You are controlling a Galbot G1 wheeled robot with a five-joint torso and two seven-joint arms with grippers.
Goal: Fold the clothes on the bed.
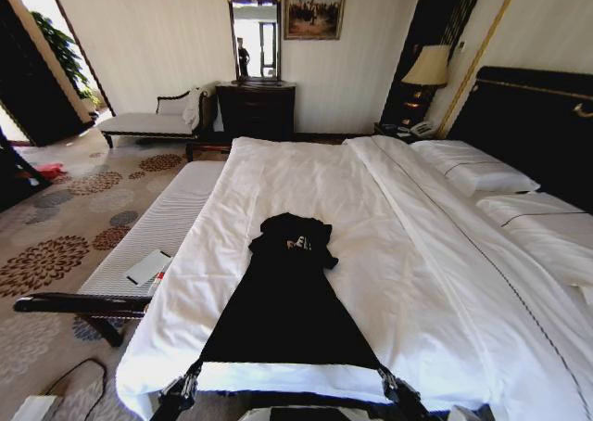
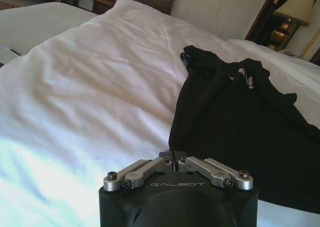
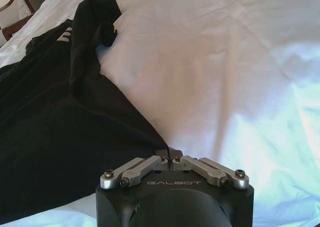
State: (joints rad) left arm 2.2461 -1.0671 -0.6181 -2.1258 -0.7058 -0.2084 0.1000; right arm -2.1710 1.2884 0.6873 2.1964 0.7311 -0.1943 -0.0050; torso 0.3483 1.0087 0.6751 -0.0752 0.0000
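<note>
The clothes, one black T-shirt (image 1: 289,300) with white lettering, lie on the white duvet of the bed (image 1: 389,254). Its hem is stretched wide toward the near edge and its top is bunched up. My left gripper (image 1: 192,373) is shut on the hem's left corner. My right gripper (image 1: 387,376) is shut on the right corner. The left wrist view has the left gripper (image 2: 172,157) pinching black fabric of the T-shirt (image 2: 235,122). In the right wrist view the right gripper (image 3: 169,153) pinches the pointed corner of the T-shirt (image 3: 55,137).
White pillows (image 1: 473,166) lie against the dark headboard (image 1: 533,124) on the right. A padded bench (image 1: 153,231) with a white card runs along the bed's left side. Beyond the far end stand a chaise (image 1: 153,117), a dresser (image 1: 256,108) and a lamp (image 1: 427,69).
</note>
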